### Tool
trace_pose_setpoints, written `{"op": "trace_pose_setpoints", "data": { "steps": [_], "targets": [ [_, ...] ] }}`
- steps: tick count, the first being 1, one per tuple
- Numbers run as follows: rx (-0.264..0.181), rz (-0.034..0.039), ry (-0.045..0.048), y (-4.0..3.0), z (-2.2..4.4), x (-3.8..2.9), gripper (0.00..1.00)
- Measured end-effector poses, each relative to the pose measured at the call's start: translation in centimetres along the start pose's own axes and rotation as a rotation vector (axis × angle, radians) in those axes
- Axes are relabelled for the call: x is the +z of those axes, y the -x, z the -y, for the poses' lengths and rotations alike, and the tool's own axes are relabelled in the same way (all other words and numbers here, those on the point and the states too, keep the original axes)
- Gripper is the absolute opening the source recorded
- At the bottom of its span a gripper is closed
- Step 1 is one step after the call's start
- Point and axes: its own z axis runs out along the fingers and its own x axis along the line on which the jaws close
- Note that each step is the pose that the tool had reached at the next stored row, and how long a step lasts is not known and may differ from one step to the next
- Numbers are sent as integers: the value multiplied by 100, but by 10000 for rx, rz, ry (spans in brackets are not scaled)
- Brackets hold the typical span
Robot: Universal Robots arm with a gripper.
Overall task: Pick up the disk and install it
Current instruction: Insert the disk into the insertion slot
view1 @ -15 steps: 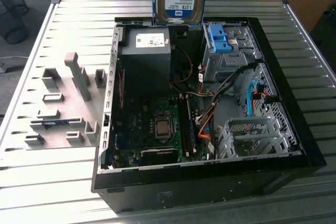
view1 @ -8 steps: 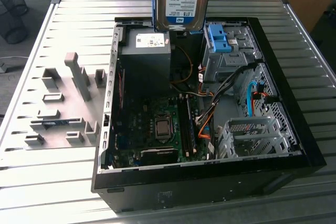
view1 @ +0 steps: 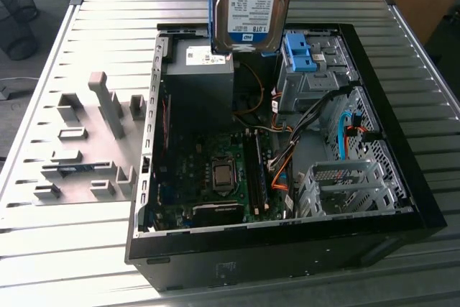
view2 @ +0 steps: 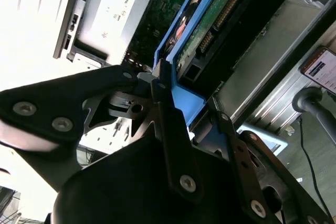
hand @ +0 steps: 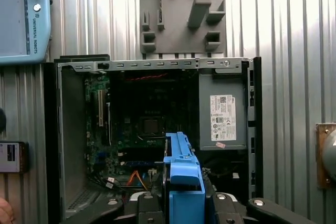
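Observation:
The disk (view1: 251, 1), a silver drive with a white and blue label and blue side rails, hangs upright above the far side of the open computer case (view1: 402, 177), over the grey power supply (view1: 198, 80). In the second wrist view my gripper (view2: 176, 90) is shut on the disk (view2: 210, 19), black fingers (view2: 131, 80) clamping its blue rail; the green circuit-board side faces the camera. In the first wrist view the disk's blue rail (hand: 182, 169) rises between the fingers of the gripper (hand: 182, 203), above the case interior.
Inside the case lie the motherboard (view1: 215, 170), orange and black cables (view1: 284, 163), a metal drive cage (view1: 341, 185) and a bare blue bracket (view1: 298, 52) in the bay at the back. A grey fixture plate (view1: 86, 141) sits on the slatted table at the exterior view's left.

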Motion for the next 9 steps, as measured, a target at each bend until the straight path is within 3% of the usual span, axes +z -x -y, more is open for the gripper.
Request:
{"op": "trace_pose_setpoints", "data": {
  "steps": [6,9],
  "targets": [
    [0,1,0,-242,11,18,36],
    [-1,-11,-1,-326,20,24,36]
  ]
}}
